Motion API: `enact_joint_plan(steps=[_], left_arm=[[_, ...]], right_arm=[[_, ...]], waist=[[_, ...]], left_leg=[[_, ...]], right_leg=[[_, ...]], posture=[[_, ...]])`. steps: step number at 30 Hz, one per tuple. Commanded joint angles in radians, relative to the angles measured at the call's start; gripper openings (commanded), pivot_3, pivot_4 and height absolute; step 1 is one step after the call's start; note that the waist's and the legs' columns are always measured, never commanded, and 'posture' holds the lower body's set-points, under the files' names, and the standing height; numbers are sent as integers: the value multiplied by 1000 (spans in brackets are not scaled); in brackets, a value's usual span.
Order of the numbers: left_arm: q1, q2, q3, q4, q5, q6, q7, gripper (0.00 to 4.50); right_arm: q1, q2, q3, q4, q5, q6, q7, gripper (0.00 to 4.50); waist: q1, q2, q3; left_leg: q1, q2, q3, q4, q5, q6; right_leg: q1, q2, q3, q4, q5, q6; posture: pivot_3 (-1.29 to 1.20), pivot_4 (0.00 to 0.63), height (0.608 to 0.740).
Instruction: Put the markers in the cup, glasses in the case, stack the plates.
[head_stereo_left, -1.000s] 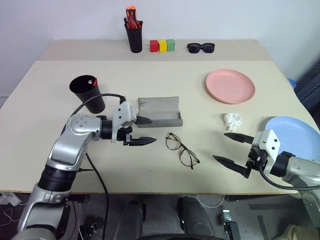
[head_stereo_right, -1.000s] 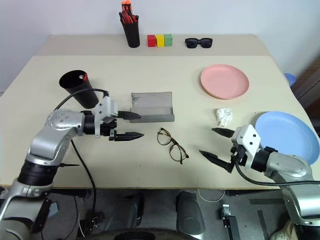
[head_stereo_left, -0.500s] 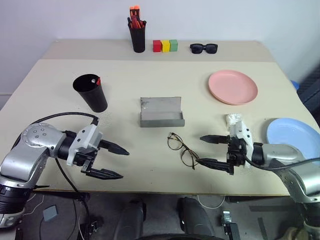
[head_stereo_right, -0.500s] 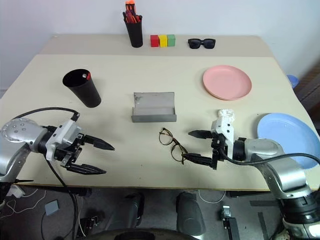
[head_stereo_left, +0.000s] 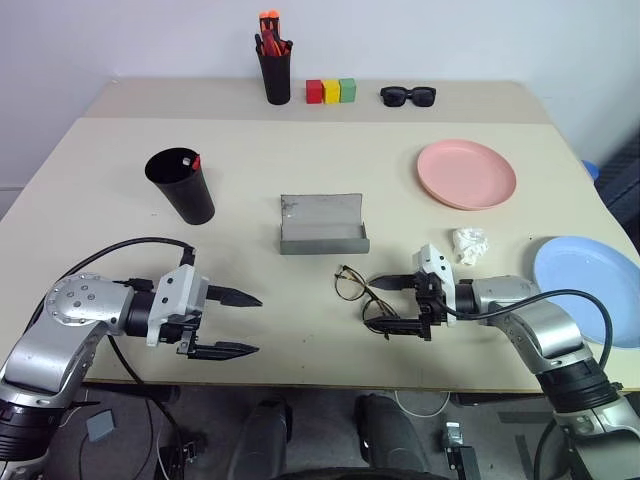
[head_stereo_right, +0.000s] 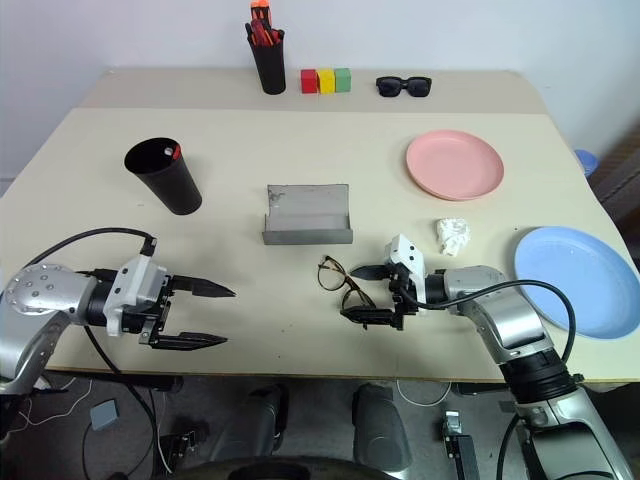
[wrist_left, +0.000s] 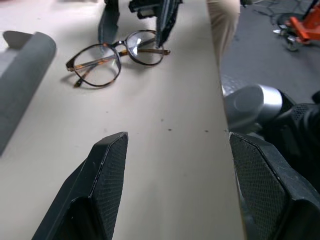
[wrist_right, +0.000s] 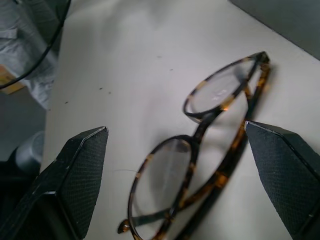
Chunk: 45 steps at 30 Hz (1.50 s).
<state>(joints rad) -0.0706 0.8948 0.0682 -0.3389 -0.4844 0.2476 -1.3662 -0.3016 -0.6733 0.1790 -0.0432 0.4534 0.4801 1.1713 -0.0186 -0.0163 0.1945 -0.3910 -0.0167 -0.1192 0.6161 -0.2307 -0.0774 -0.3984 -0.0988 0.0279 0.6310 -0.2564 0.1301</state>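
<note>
Tortoiseshell wire-frame glasses (head_stereo_left: 362, 297) lie on the table between the spread right gripper (head_stereo_left: 381, 303) fingers; left gripper (head_stereo_left: 247, 322) spread, empty.

Bright, even overhead light, soft shadows, sharp head views, blurred near edges in wrist views.

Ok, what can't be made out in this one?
- Marker in the cup: the rim hides all but its red tip, so how many are inside is unclear.
- Blue plate: cut off by the head view's right edge.
- Glasses: whether the open right gripper touches them is unclear.
</note>
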Motion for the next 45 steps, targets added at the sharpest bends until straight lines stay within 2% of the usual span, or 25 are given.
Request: enact_joint_plan(steps=[1,4,7,14,22,28,35,40,45], left_arm=[[6,-1,17,-36,-13,-12,19,3291],[1,1,10,-31,-10,-17,24,3291],[-11,-3,-1,-26,-7,-17,30,3358],[-34,-16,-23,-21,3,-19,45,3358],[-42,-24,-37,-25,10,-20,64,3358],[-36,-42,-38,-31,20,-25,98,3358],[-11,-67,-42,-67,11,-2,154,3358],[1,-74,-35,-80,1,15,181,3358],[23,-85,-12,-89,-7,19,220,3358]], right_arm=[[-12,-6,-2,-27,8,17,28,4500],[-11,-6,-4,-33,7,24,31,4500],[-10,-5,-4,-34,4,27,33,3643],[-2,0,-5,-48,0,31,24,38],[-4,1,-26,-53,0,8,18,38],[-30,17,-100,-43,27,-43,-8,38],[-181,72,-215,51,-8,-209,-97,38],[-336,133,-194,174,-51,-309,-121,38],[-406,212,-116,349,-158,-504,-87,38]], waist=[[1,0,0],[1,0,0],[1,0,0],[0,0,0],[1,0,0],[0,0,0],[-2,0,0],[-6,0,0],[-6,0,0]], left_leg=[[0,0,0,0,0,0],[0,0,0,0,0,0],[0,0,0,0,0,0],[0,0,0,0,0,0],[0,0,0,1,0,0],[0,0,0,1,0,0],[0,0,0,0,0,0],[0,0,0,0,0,0],[0,0,0,-1,0,0]], right_leg=[[0,0,0,0,0,0],[0,0,0,0,0,0],[0,0,0,0,0,-1],[0,0,0,0,0,0],[1,0,0,0,-1,-2],[1,0,0,0,0,0],[0,0,0,0,1,1],[0,0,0,0,1,1],[-1,0,0,0,1,1]], posture=[[0,150,740],[0,150,740],[0,150,740],[0,150,740],[0,150,740],[0,150,740],[0,150,740],[0,150,740],[0,150,740]])
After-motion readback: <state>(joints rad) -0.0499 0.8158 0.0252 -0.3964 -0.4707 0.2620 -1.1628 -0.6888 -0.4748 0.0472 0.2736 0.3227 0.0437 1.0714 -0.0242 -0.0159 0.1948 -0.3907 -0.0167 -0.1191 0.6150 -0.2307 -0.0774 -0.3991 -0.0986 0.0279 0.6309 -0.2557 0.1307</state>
